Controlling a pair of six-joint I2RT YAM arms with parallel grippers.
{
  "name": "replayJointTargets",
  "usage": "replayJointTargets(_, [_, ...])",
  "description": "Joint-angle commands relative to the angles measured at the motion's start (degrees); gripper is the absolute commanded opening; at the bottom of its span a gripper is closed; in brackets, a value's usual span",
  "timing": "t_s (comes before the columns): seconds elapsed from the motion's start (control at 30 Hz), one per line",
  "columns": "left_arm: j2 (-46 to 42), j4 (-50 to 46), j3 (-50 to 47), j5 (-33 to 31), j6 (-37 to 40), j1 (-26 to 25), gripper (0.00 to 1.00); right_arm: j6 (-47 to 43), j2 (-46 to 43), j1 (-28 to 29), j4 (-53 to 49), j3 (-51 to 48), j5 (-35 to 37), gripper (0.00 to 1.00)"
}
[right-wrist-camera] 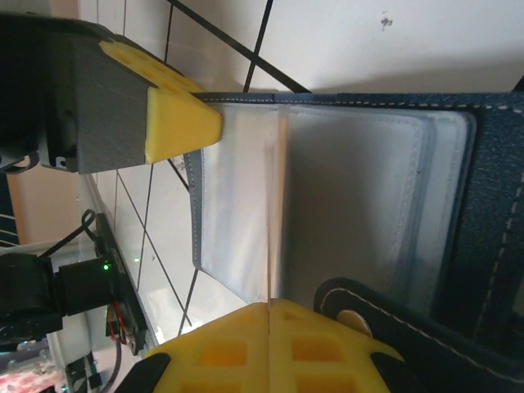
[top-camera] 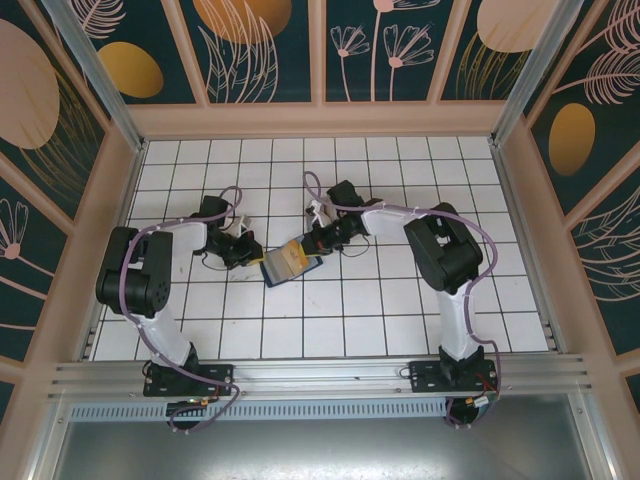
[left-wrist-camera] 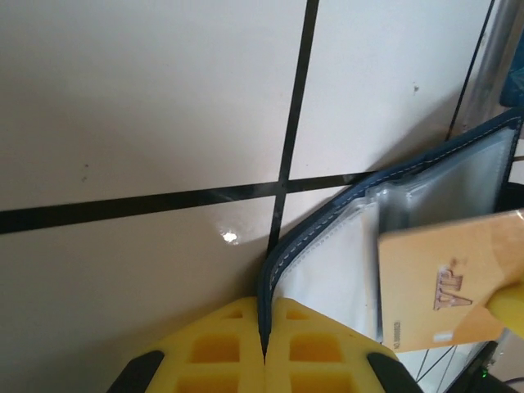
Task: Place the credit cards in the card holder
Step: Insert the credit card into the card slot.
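we see the card holder (top-camera: 272,272) lying open on the white tiled table (top-camera: 400,310), about halfway between the near and far edges and a little left of the middle. both arms reach in toward it, one from each side.

the left gripper (left-wrist-camera: 264,348) meets the holder on its left side. in the left wrist view its yellow pads (left-wrist-camera: 221,344) are pressed together with the navy stitched edge of the cover pinched between them. the cover rises from the pads and opens out to the right, showing greyish clear pockets inside.

the right gripper (right-wrist-camera: 269,327) comes in from the far right side of the holder. its yellow pads are closed on a beige credit card (left-wrist-camera: 442,278), which the right wrist view shows edge-on as a thin line running up from between the pads across the pockets. in the left wrist view the same card lies flat-faced over the inner pockets, with embossed lettering on it and a yellow fingertip (left-wrist-camera: 509,304) gripping its right end. we cannot tell whether the card's leading edge has entered a pocket or only rests on top of the sleeves.

in the right wrist view the holder's clasp tab (right-wrist-camera: 409,340) with its snap stud lies just beside the right pads, and one finger of the left gripper sits at the holder's far corner.
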Motion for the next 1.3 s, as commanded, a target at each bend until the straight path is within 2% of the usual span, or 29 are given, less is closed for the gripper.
replayJointTargets(0.0, [2.78, -5.96, 0.58, -6.73, 4.36, -0.16, 0.03, 3.26, 1.51, 0.00, 2.75, -1.13, -2.69, 0.00])
replayJointTargets(0.07, [2.81, -5.89, 0.86, -7.05, 3.94, -0.12, 0.11, 3.24, 2.33, 0.02, 0.88, -0.20, -1.76, 0.00])
replayJointTargets(0.13, [2.27, -5.10, 0.64, -6.60, 3.50, -0.14, 0.14, 2.92, 2.70, 0.34, 0.13, 0.24, -0.93, 0.00])
replayJointTargets(0.27, [1.94, -4.86, 0.26, -6.62, 3.08, -0.15, 0.14, 1.40, 3.17, 0.97, -2.76, 1.81, 2.49, 0.00])
replayJointTargets(0.43, [1.78, -4.02, -0.55, -5.36, 2.40, -0.08, 0.14, 2.46, 4.02, 1.47, -1.66, 1.89, 1.93, 0.00])
replayJointTargets(0.73, [0.95, -3.80, -0.72, -5.42, 1.37, -0.10, 0.21, 4.60, 5.31, 1.84, 0.16, 1.60, 2.74, 0.00])
replayJointTargets(1.03, [0.66, -3.62, -1.31, -4.86, 1.02, -0.12, 0.20, 9.82, 4.41, 2.98, 5.05, -0.41, 3.48, 0.01])
replayJointTargets(1.27, [0.33, -3.84, -1.78, -5.54, 0.73, -0.12, 0.18, 14.58, 0.30, 3.08, 6.45, -3.90, 9.34, 0.00])
